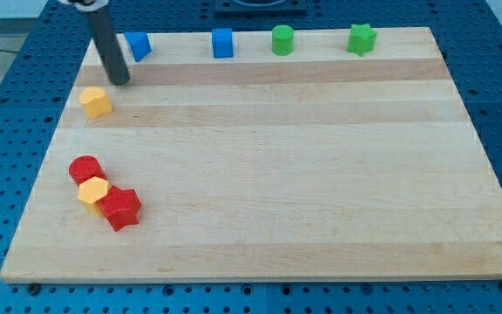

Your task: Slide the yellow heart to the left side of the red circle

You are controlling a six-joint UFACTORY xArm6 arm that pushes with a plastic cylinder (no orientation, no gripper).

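Note:
My tip (120,82) rests on the wooden board (286,174) near its top left corner. A yellow block that looks like the heart (96,102) lies just below and to the left of the tip, a small gap apart. The red circle (84,168) lies further down, near the board's left edge. A second yellow block (93,190), roughly hexagonal, touches the circle's lower right side, and a red star (120,208) touches that yellow block in turn. These three form a diagonal row.
Along the top edge stand a blue block (139,45) just right of the rod, a blue cube (222,43), a green circle (282,39) and a green star (362,38). The board sits on a blue perforated table.

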